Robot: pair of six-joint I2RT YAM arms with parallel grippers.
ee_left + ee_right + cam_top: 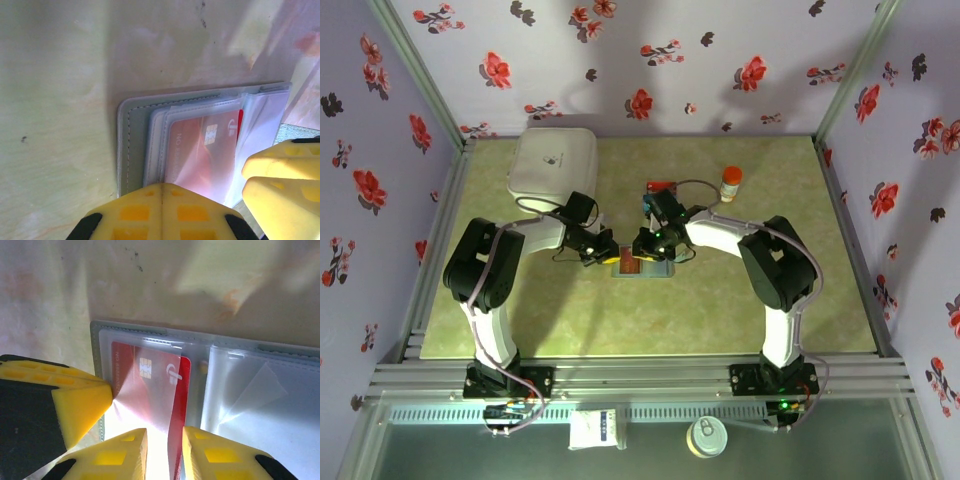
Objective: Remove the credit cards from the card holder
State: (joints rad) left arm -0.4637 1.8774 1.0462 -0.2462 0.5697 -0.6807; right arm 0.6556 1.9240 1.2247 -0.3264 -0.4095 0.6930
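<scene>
Red card [150,375] under right gripper [165,455]; left gripper [162,200], closed, pins holder [131,140]. Pinch card, then pull straight.

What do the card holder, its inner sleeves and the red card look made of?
Card holder: likely faux leather, matte grey, with a stitched edge. Sleeves: clear glossy plastic film, creased, with glare. Red credit card: stiff glossy plastic with a metallic chip.

arms: two, white links with black joint housings | cables: grey, looped along each arm | bases: black, bolted to a silver rail | left gripper [162,200]: yellow jaws, black backing | right gripper [165,452]: yellow jaws, black backing
</scene>
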